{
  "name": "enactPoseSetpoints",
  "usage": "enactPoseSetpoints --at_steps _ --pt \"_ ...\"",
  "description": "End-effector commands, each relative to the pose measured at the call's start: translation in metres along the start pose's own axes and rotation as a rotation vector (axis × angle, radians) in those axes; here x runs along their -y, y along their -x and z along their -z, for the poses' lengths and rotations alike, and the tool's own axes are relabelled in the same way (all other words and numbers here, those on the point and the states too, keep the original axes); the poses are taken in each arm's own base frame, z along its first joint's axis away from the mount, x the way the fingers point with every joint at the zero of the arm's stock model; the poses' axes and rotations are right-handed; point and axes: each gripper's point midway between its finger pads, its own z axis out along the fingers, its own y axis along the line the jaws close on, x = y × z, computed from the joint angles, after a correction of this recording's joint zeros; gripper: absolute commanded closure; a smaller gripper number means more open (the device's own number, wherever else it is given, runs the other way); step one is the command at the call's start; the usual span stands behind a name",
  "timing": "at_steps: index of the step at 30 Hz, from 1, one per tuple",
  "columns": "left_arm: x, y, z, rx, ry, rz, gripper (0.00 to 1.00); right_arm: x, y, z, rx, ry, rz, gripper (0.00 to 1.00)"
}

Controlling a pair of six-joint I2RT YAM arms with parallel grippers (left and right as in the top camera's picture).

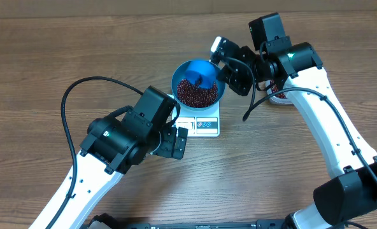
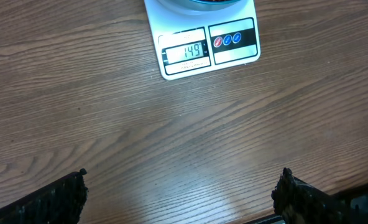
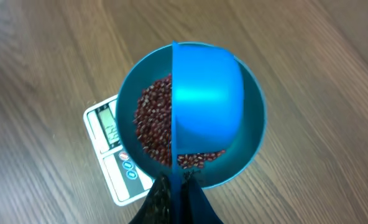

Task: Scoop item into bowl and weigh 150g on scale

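I note loose beans [image 3: 150,124] (light, prone to spill); right hand [image 3: 174,190] clamped on scoop [image 3: 206,99] handle, the proper hold; left hand [image 2: 183,196] spread apart.

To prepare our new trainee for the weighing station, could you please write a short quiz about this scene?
1. True or false: the bowl stands on the scale.
2. Which gripper holds the scoop over the bowl? A) left B) right C) neither
3. Fill in: the display reads ___.

Key:
1. True.
2. B, the right gripper, shut on the scoop's handle.
3. 149.
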Motion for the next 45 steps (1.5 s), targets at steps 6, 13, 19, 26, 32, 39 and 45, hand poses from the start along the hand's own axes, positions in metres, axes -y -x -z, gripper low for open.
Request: enactPoseSetpoints --at_steps 6,13,19,26,32,39,45 --pt "0.0012 -0.0002 0.0017 0.005 -0.005 0.004 0.0 0.004 0.0165 0.0198 0.049 -0.053 -0.069 0.96" --pt "0.0012 -0.0001 0.0017 0.006 -0.005 0.004 0.0 0.0034 0.0157 0.0196 0.047 -0.05 -0.07 0.96" --pt "0.0012 -0.0002 0.0017 0.005 -0.005 0.004 0.0 0.0008 0.0126 0.0184 0.037 -0.037 -0.144 0.96" --pt "0.0012 -0.0001 0.0017 0.006 -0.005 0.004 0.0 -0.0049 0.0121 0.0179 0.044 0.0 -0.199 0.96" --pt "0.0012 -0.0001 0.0017 0.006 -0.005 0.004 0.0 0.0025 0.011 0.0203 0.054 -0.017 -0.24 0.96" --pt "0.0012 -0.0002 0.0017 0.005 -0.005 0.004 0.0 0.0033 0.0111 0.0205 0.056 -0.018 -0.26 0.96" --pt "0.0012 -0.0002 0.0017 0.005 -0.005 0.004 0.0 0.0027 0.0102 0.02 0.048 -0.021 -0.222 0.96"
